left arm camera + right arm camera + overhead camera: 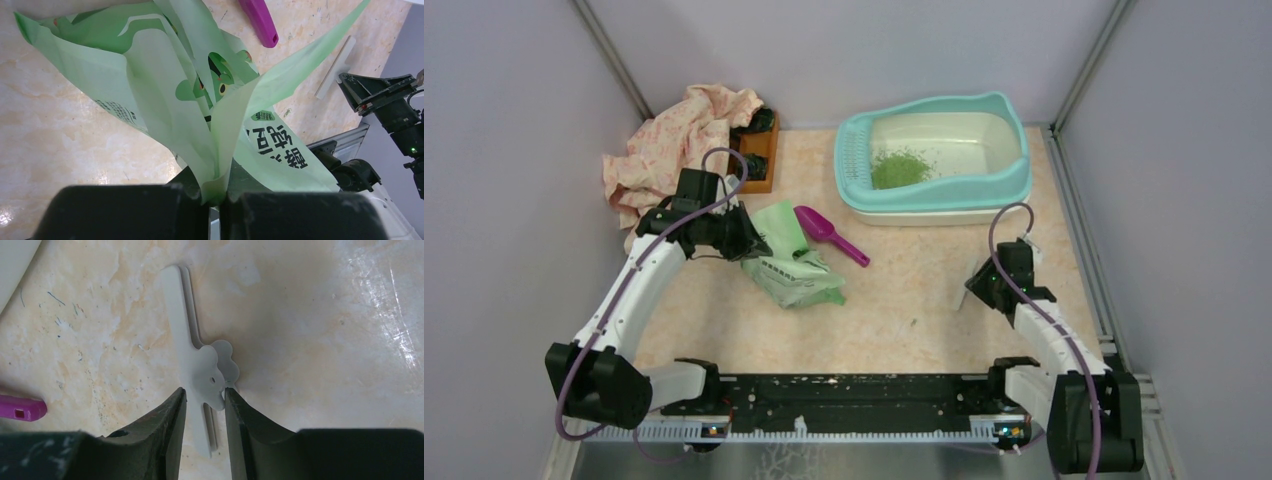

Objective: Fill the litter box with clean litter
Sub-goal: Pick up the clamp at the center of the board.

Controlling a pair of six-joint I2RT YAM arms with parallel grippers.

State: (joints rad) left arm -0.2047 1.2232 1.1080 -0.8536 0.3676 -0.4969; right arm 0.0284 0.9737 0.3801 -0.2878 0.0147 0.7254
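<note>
The litter box [1014, 150], teal-rimmed with a cream basin, stands at the back right. A small pile of green clean litter [900, 168] lies in it near the perforated ledge. A pale green printed bag [789, 262] lies left of centre, and my left gripper [746, 240] is shut on its folded edge [216, 192]. A purple scoop [829, 233] rests beside the bag. My right gripper [205, 390] is open and straddles a white clip [197, 365] on the table. Its right finger [235, 410] touches the clip's tab, and the left finger is close beside the clip.
A pink cloth [674, 145] and a small wooden tray [759, 150] holding dark objects sit at the back left. Grey walls close in both sides and the back. The scoop's handle [22, 407] shows left of the right gripper.
</note>
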